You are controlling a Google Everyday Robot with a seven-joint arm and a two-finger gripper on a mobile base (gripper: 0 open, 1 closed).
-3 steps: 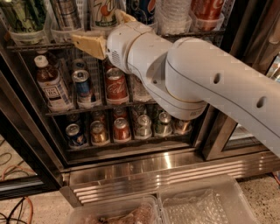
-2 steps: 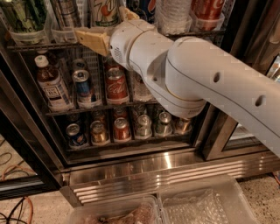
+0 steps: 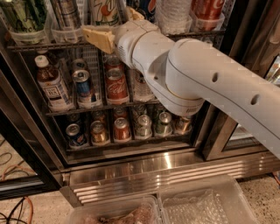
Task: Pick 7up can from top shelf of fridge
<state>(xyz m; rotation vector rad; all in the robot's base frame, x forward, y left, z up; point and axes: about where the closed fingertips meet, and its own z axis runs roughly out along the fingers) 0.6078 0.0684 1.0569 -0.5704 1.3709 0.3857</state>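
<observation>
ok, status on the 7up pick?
Gripper open at top shelf, right at 7up can. Can upright, not yet gripped. Silver striped can close alongside.

Gripper (image 3: 107, 24) seemingly before 7up can (image 3: 104, 10)

Arm (image 3: 210, 83) outstretched, end effector (image 3: 108, 22) upper left, splayed

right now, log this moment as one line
phase: reach | gripper: open, at top shelf of fridge, by 7up can | 7up can: upright on shelf, not lifted
</observation>
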